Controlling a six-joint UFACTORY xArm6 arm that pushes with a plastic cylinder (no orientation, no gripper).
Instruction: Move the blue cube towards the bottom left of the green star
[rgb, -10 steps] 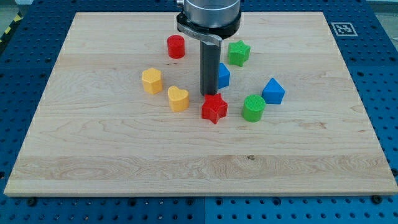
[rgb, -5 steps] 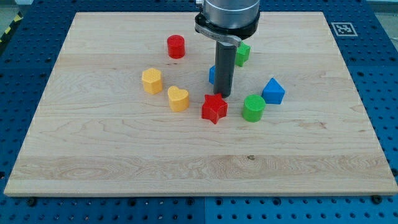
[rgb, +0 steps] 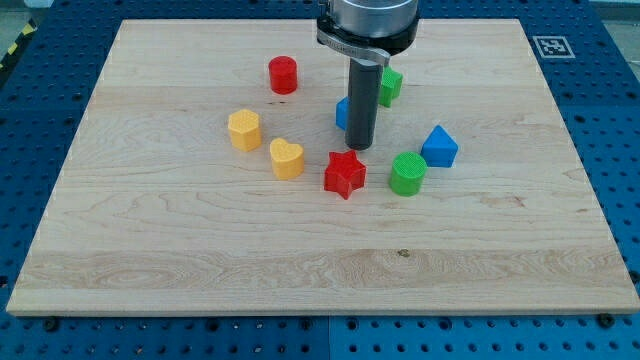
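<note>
The rod ends in my tip, which carries no jaws, so there is no jaw state to report. The tip rests on the board just above the red star, slightly toward the top edge from board centre.

The blue cube is mostly hidden behind the rod; only a sliver shows at the rod's left side. It sits below and to the left of the green star, which is itself partly covered.

Judgement: the cube already appears to occupy the required bottom-left side of the green star, close to it. The task looks largely complete; at most a small closing nudge remains. Exact contact between tip and cube cannot be told.
</note>
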